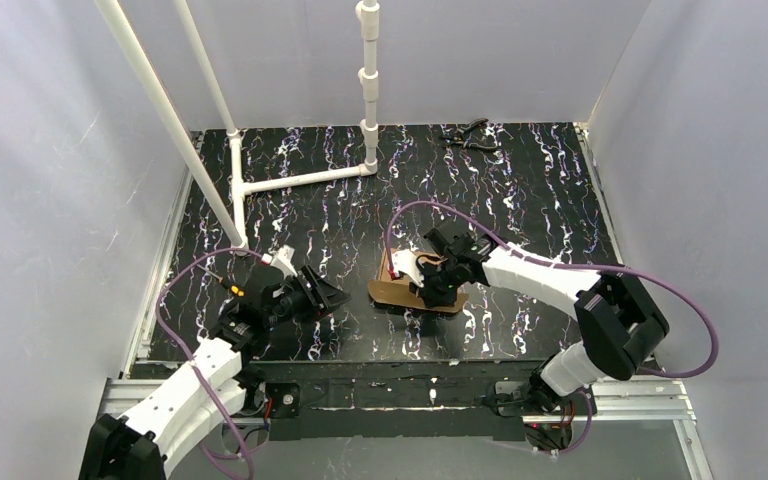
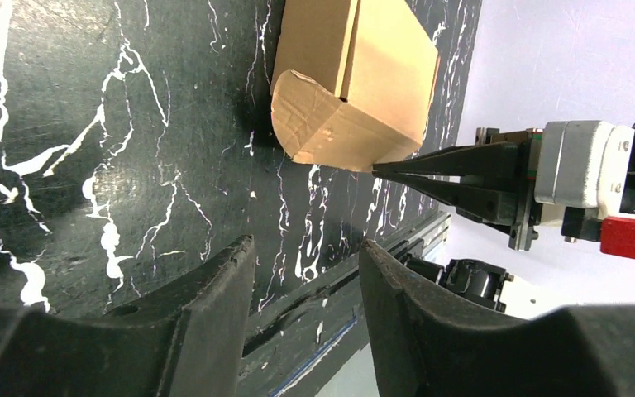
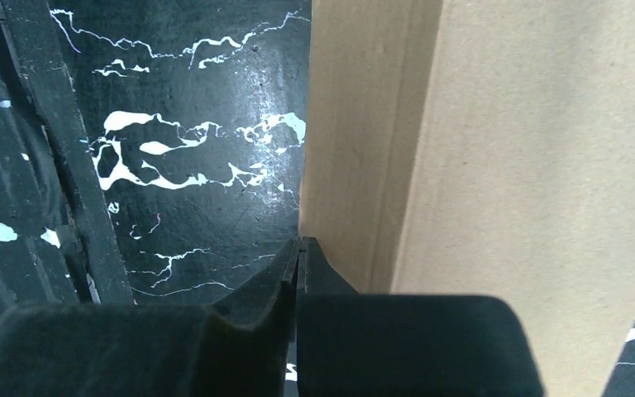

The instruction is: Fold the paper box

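Bright even overhead light, soft short shadows, mild sheen on the marbled table [image 3: 215, 215], wrist-view foregrounds soft.

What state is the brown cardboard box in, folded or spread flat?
Partly folded: the brown cardboard box shows panels bent along creases and a rounded flap turned in.

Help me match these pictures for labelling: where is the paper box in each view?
Top external: paper box just right of centre, at the right gripper.
Left wrist: top centre, beyond the open left gripper.
Right wrist: fills the right half.
Shared landmark: the right gripper, shut, at the box's edge.
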`<state>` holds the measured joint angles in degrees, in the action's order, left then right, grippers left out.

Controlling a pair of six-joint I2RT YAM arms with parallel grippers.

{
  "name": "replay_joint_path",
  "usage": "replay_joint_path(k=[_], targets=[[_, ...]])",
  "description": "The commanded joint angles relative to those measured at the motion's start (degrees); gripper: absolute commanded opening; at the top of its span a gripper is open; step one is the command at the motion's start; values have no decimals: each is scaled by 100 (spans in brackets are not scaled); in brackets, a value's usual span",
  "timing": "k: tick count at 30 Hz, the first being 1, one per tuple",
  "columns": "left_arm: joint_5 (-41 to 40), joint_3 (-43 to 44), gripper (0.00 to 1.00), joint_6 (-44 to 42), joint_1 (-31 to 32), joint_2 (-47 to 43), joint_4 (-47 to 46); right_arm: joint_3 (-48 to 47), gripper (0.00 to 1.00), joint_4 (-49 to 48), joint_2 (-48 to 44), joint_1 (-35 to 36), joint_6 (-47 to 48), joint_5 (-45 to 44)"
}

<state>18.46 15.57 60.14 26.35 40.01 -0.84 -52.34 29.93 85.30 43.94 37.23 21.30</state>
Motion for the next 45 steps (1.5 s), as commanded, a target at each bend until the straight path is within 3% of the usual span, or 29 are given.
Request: replay_joint_path(k=[1, 3, 8, 11, 18, 25, 34, 38, 41, 45], targets=[[246, 220, 50, -124, -25, 245, -287, -66, 10, -146, 9, -13, 11, -93], [312, 402, 54, -313, -25, 410, -260, -316, 13, 230, -79, -78, 173, 140], [445, 893, 56, -784, -17, 1022, -239, -848, 30, 1420, -659, -700, 948, 1671], [439, 1230, 55, -1012, 62, 1535, -250, -692, 34, 1176, -1014, -1200, 669, 2046], [-137, 2438, 53, -1715, 426, 3122, -60, 541, 30, -1068, -1393, -2559, -1568, 2048], [-162, 3292, 53, -2219, 547, 4724, 220, 568, 18, -1318, -771, -2566, -1678, 1906], [-12, 3422, 53, -2271, 643, 5359, 214, 463, 15, -989, -8, -2566, -1212, 1525], [-133, 3403, 51, -2231, 643, 5407, 286, 139, 22, -485, -65, -2579, -842, 1921], [-142, 3362, 50, -2171, 643, 5395, 288, -303, 33, 218, -189, -2714, -376, 2323], [-114, 3293, 50, -2060, 643, 5331, 279, -585, 47, 212, -470, -3180, -609, 2440]])
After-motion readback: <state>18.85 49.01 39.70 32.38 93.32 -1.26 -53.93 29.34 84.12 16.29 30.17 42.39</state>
